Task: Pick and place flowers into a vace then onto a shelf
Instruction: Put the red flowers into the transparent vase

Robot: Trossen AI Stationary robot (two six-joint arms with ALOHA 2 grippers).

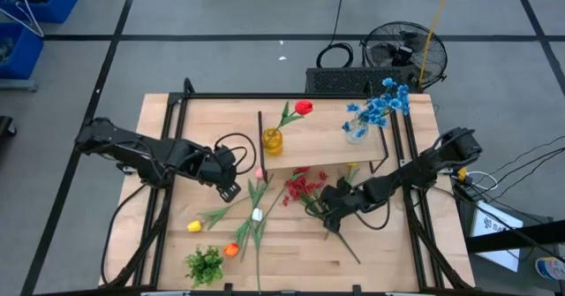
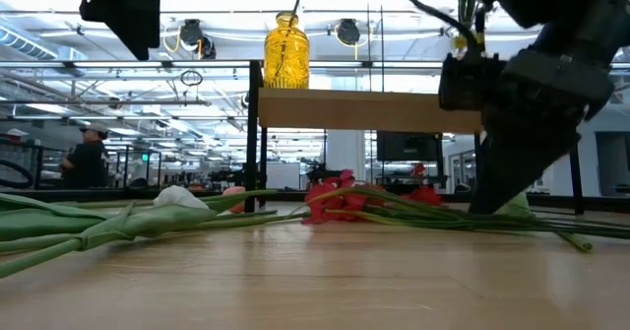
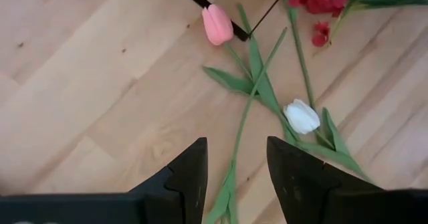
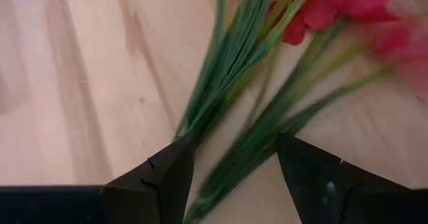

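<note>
1. In front of the shelf (image 1: 322,141), tulips crowd the tabletop (image 1: 388,252); my left gripper (image 3: 235,174) hovers part open over a yellow tulip (image 3: 217,24) stem.
2. My right gripper (image 4: 234,177), wide, straddles the red spray's (image 4: 348,10) green stems.

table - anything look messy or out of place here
Yes. Loose flowers lie scattered flat on the table: a pink tulip, a white tulip, a yellow tulip, an orange tulip and a red spray, stems crossing. Nothing looks damaged.
</note>
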